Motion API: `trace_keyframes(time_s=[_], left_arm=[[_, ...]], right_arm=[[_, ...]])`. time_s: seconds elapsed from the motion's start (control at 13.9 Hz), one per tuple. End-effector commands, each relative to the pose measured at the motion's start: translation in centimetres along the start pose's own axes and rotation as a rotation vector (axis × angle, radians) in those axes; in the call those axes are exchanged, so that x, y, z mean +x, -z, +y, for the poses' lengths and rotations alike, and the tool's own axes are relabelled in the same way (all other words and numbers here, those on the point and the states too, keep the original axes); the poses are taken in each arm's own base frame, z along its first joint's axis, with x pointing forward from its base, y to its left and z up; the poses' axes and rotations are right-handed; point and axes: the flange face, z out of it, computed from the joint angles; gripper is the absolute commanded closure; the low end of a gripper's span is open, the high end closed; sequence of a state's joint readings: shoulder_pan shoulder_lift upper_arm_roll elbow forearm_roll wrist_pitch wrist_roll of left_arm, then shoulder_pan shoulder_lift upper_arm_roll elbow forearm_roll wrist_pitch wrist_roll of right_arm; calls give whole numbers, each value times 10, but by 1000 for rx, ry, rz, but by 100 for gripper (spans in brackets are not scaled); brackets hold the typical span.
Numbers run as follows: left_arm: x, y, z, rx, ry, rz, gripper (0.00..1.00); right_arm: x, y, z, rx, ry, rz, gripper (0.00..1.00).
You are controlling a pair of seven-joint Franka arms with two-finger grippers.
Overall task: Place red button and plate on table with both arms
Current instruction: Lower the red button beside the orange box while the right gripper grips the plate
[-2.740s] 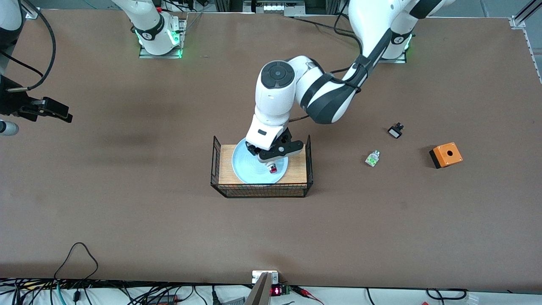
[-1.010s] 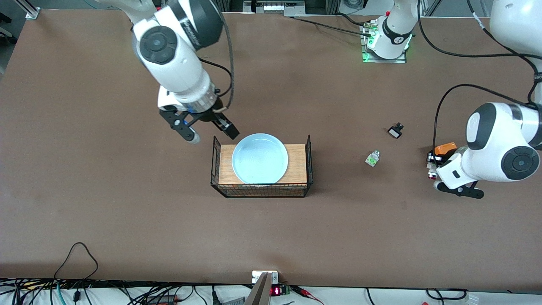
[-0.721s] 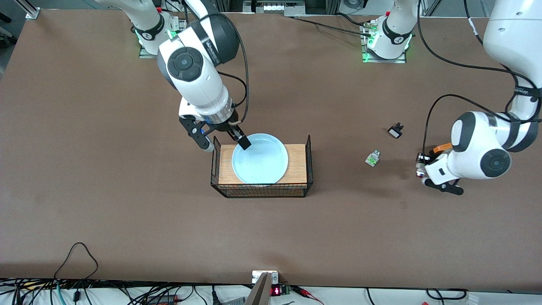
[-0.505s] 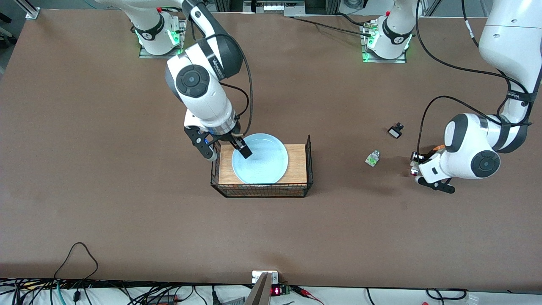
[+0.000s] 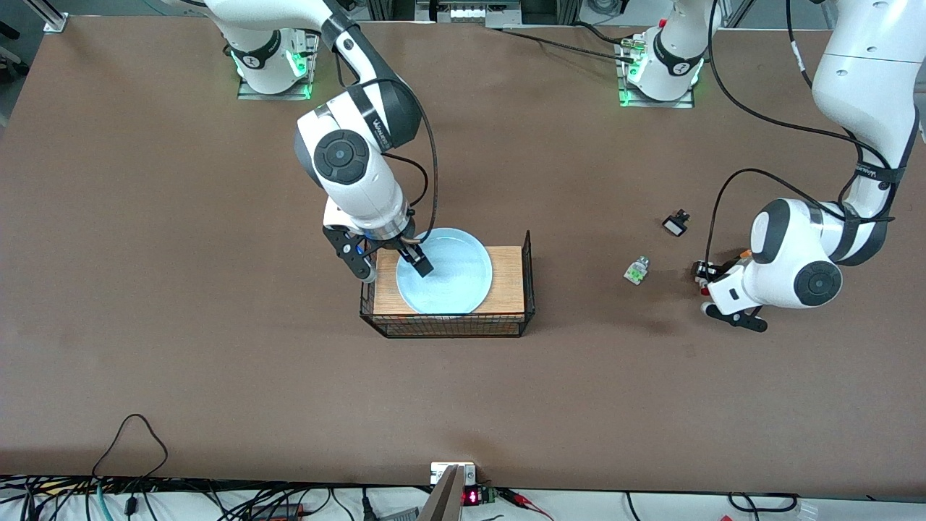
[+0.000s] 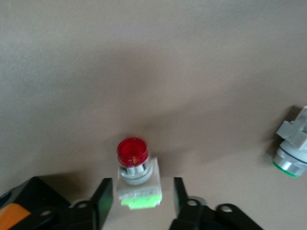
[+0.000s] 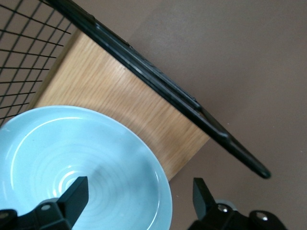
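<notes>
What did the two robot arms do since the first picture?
The left end effector lifted the red button off the plate, carried it toward the left arm's end of the table beside the orange box, and now opens around it. The right end effector came in from the table's edge and straddles the plate's rim, open. The plate, rack, clear-and-green part and black part stayed put.

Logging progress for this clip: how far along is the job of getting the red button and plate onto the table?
About half done: the red button appears to rest on the table, between the open left claw's fingers, beside the orange box. In hand: the open right claw straddles the plate's rim, not yet gripping. Left: lifting the plate off the wire rack onto the table.
</notes>
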State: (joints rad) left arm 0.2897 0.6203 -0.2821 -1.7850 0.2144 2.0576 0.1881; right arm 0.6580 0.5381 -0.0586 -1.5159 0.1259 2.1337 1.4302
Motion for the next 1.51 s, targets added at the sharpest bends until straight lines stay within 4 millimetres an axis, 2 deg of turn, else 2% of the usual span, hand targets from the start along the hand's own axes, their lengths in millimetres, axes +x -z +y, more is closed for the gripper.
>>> trace_keyframes(time_s=[0.0, 0.22, 0.29, 0.5, 0.58, 0.65, 0.72, 0.79, 1.15, 1.23, 1.3, 1.44], left_arm=[[-1, 26, -1, -1, -10, 41, 0], [-1, 60, 11, 22, -32, 70, 0], [1, 78, 19, 30, -33, 97, 0], [-3, 123, 19, 36, -50, 55, 0], [-3, 134, 20, 40, -72, 67, 0], [-3, 147, 19, 49, -85, 84, 0], [-6, 154, 20, 55, -88, 76, 0], [-9, 166, 23, 66, -96, 72, 0], [-18, 236, 24, 104, -125, 148, 0], [-17, 251, 30, 110, -134, 175, 0], [-17, 259, 35, 112, -140, 188, 0], [-31, 273, 40, 111, -128, 158, 0]], right_arm=[[-4, -3, -5, 4, -11, 2, 8], [-4, -8, -5, 0, -13, -3, 11], [-3, -7, -6, 9, -14, 0, 14], [-3, -11, -6, 8, -13, 0, 22], [-3, -11, -6, 8, -10, 0, 30], [-3, -11, -6, 8, -8, 0, 33], [-3, -11, -6, 8, -4, 0, 40], [-3, -11, -6, 8, 7, -1, 52], [2, -6, -7, 14, 3, 2, 58], [0, -7, -6, 13, 5, 0, 59], [-1, -7, -6, 13, 7, 0, 61], [-3, -9, -6, 8, 13, 0, 68]])
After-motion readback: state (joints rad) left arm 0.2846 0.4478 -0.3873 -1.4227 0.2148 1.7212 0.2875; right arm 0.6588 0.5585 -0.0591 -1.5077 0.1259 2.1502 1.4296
